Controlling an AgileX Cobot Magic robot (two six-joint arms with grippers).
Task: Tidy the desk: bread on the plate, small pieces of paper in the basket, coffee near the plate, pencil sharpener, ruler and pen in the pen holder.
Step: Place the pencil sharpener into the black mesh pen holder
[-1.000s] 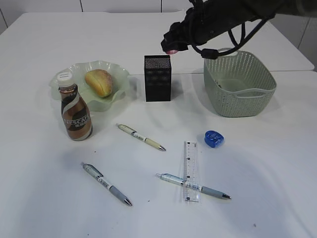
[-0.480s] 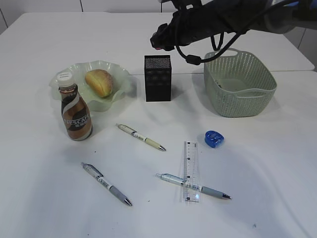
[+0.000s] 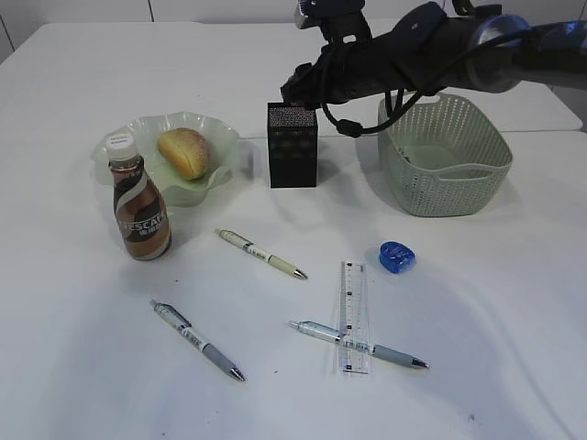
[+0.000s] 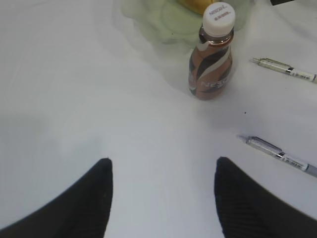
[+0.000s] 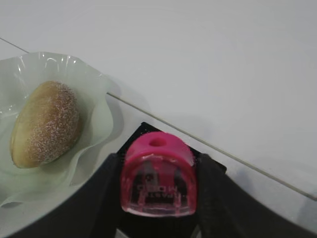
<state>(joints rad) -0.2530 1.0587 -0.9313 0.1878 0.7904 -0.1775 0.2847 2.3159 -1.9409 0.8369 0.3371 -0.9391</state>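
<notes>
Glass-like and pale green, the plate (image 3: 220, 165) sits at the left with the bread (image 3: 183, 152) already in it, and the coffee bottle (image 3: 139, 209) stands just in front of its rim. The left gripper (image 4: 163, 198) is seen only in its wrist view, jaws spread and empty above bare desk (image 3: 73, 348), with the bottle ahead of it.

Three pens lie loose further right: one (image 3: 196, 339) low on the left, one (image 3: 261, 253) near the middle, and one (image 3: 358, 345) crossed by the clear ruler (image 3: 352, 316). These are judged light, stiff and rather slippery; a pinch across the barrel at mid-length would suit them, while the flat ruler offers only its thin edges.

Above the black mesh pen holder (image 3: 292, 147) the right gripper (image 5: 157, 198) is held, clamped on a pink pencil sharpener (image 5: 158, 174) by its two flat sides. It is judged small, hard and light, and could slip sideways if released off-centre.

A blue pencil sharpener (image 3: 396, 256) lies on the desk, in front of the basket (image 3: 446, 188) at the right.
</notes>
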